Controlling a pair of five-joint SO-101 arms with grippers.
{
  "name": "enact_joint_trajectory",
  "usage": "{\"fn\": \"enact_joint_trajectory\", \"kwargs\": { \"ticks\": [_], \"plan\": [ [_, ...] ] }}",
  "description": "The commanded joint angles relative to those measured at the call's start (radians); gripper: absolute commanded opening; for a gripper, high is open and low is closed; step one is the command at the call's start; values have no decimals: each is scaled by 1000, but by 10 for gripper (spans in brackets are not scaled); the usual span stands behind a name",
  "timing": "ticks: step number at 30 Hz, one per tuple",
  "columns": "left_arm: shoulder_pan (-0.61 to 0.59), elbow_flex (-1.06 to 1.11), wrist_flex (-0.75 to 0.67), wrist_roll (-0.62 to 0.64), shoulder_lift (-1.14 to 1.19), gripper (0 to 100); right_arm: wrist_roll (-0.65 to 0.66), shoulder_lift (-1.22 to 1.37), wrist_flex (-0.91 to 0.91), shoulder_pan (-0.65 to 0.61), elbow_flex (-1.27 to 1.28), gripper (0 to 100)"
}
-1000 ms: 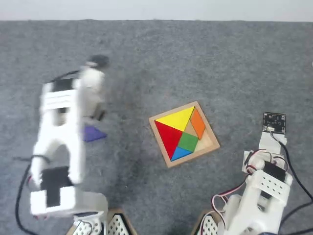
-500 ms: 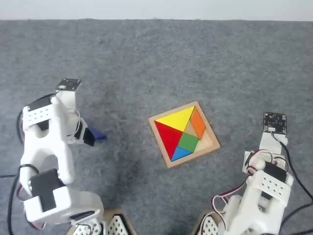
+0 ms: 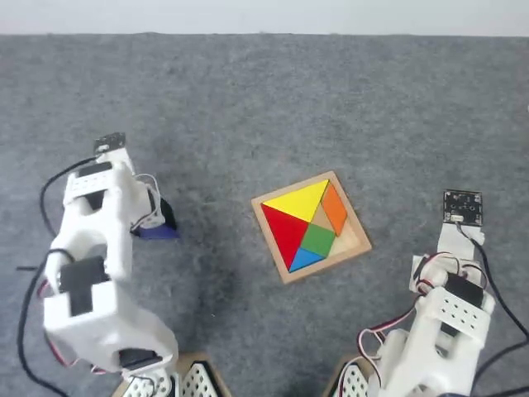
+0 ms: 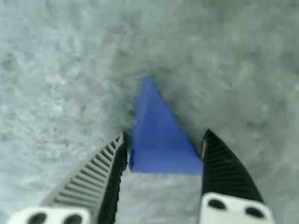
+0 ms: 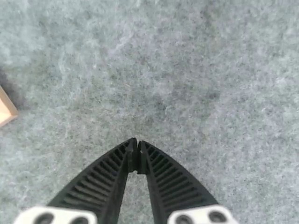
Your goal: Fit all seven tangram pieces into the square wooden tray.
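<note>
The square wooden tray (image 3: pixel 354 241) lies turned like a diamond at mid table, holding yellow (image 3: pixel 299 201), red (image 3: pixel 283 229), green (image 3: pixel 317 239), blue (image 3: pixel 305 260) and orange (image 3: pixel 334 208) pieces, with a bare strip along its right side. A dark blue triangle (image 4: pixel 158 135) lies on the grey carpet at the left (image 3: pixel 160 233). My left gripper (image 4: pixel 164 136) is low over it and open, one finger on each side of the triangle's wide end. My right gripper (image 5: pixel 137 143) is shut on nothing above bare carpet near the right arm's base.
Grey carpet covers the table. The right arm (image 3: pixel 450 306) is folded at the lower right, with a tray corner (image 5: pixel 5 111) at the edge of its wrist view. The left arm's body (image 3: pixel 87 256) stands at the left front.
The left arm has swung and dropped its gripper down to the dark blue triangle, which lies in about the same place. The right arm and the tray have not moved.
</note>
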Motion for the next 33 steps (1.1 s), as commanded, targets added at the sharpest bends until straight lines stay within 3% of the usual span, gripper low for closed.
{"fn": "enact_joint_trajectory", "kwargs": {
  "ticks": [1,10,17,24,28,33],
  "plan": [
    [3,-143,60,130,95,246,12,-24,-7,-8,-38,9],
    [8,-298,199,157,249,242,12,-24,-7,-8,-38,9],
    [12,-297,298,104,258,175,12,-24,-7,-8,-38,9],
    [17,-297,281,98,267,179,12,-24,-7,-8,-38,9],
    [92,-292,299,-2,247,110,11,-24,-7,-8,-38,9],
    [290,-232,310,-112,117,100,8,-24,-7,-8,-38,9]
  ]
}}
